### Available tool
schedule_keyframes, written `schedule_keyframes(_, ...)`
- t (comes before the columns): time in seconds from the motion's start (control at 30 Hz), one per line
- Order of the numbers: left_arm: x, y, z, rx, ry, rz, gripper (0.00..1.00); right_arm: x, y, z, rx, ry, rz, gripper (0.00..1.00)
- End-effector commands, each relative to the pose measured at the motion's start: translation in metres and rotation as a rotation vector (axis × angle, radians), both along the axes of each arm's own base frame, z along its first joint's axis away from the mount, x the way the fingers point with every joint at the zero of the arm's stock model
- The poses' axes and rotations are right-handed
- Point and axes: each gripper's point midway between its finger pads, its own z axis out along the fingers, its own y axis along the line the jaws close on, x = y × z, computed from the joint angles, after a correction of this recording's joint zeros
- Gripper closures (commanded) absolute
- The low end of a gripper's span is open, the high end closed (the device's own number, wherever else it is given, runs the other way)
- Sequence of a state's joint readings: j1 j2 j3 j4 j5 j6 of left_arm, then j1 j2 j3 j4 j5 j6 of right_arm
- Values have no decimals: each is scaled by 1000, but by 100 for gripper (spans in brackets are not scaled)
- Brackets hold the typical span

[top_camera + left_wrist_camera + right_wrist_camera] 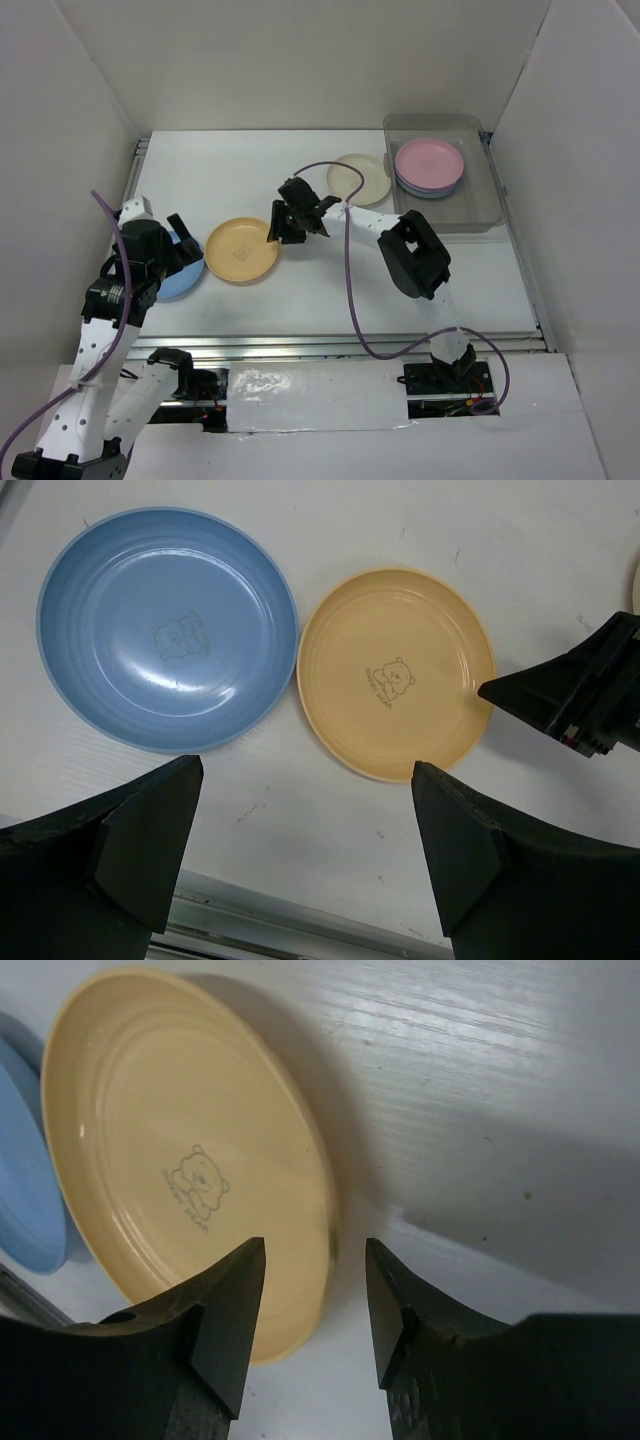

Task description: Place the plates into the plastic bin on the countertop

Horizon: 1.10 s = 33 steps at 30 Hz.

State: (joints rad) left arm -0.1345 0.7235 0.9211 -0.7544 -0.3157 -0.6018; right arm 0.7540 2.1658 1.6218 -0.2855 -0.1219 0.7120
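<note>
The top view alone is showing the plastic bin (446, 212) holding the pink plate (429, 163). Up close, the right gripper (315, 1260) is sitting open around the rim of the yellow plate (150, 1120). The left gripper (305, 770) is hanging open near the blue plate (165, 630).

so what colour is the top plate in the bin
The top plate is pink, clearest in the top external view.
</note>
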Motion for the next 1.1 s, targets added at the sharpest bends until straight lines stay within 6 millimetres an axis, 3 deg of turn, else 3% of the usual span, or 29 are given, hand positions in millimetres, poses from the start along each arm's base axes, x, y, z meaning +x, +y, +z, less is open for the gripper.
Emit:
schedule_keyframes(0.0, 4, -3, 17, -1, -64, -23, 1, 8, -12, -11, -59, 12, -63, 48)
schedule_keyframes(0.23, 3, -4, 18, -5, -69, -34, 1, 10, -14, -17, -79, 25, -64, 52)
schedule_keyframes(0.27, 3, -5, 18, -6, -69, -35, 1, 5, -10, -21, -71, 42, -42, 65)
schedule_keyframes(0.3, 3, -5, 18, -7, -72, -37, 1, 5, -7, -21, -60, 42, -29, 71)
schedule_keyframes(0.43, 2, -5, 19, -7, -78, -37, 1, 3, 0, -21, -31, 59, -6, 75)
schedule_keyframes(0.5, 2, -5, 19, -8, -78, -39, 1, 5, -1, -18, -27, 57, -10, 81)
schedule_keyframes(0.6, 2, -6, 19, -9, -79, -43, 1, 10, -8, -10, -11, 53, -25, 100)
schedule_keyframes(0.67, 1, -5, 20, -7, -82, -43, 1, 16, -21, 0, -18, 40, -56, 100)
schedule_keyframes(0.7, 2, -6, 21, -10, -85, -43, 1, 16, -35, -2, -40, 39, -84, 100)
schedule_keyframes(0.73, 1, -6, 20, -8, -85, -44, 1, 26, -49, 30, -7, -16, -113, 100)
schedule_keyframes(0.77, 1, -6, 21, -10, -87, -47, 1, 34, -65, 40, -11, -42, -150, 100)
schedule_keyframes(0.8, 1, -6, 21, -11, -90, -47, 1, 39, -85, 70, 5, -86, -190, 100)
schedule_keyframes(0.83, 1, -7, 22, -10, -93, -51, 1, 58, -125, 79, -15, -91, -272, 100)
schedule_keyframes(0.93, 1, -8, 23, -13, -99, -60, 1, 83, -199, 119, -12, -136, -415, 100)
schedule_keyframes(0.97, 1, -8, 22, -13, -98, -60, 1, 101, -246, 124, -26, -144, -518, 100)
schedule_keyframes(1.0, 1, -8, 23, -13, -99, -62, 1, 112, -270, 141, -24, -174, -574, 100)
schedule_keyframes(1.03, 1, -9, 23, -16, -101, -64, 1, 119, -313, 142, -41, -156, -658, 100)
schedule_keyframes(1.07, 1, -9, 23, -15, -100, -66, 1, 128, -331, 157, -26, -179, -695, 100)
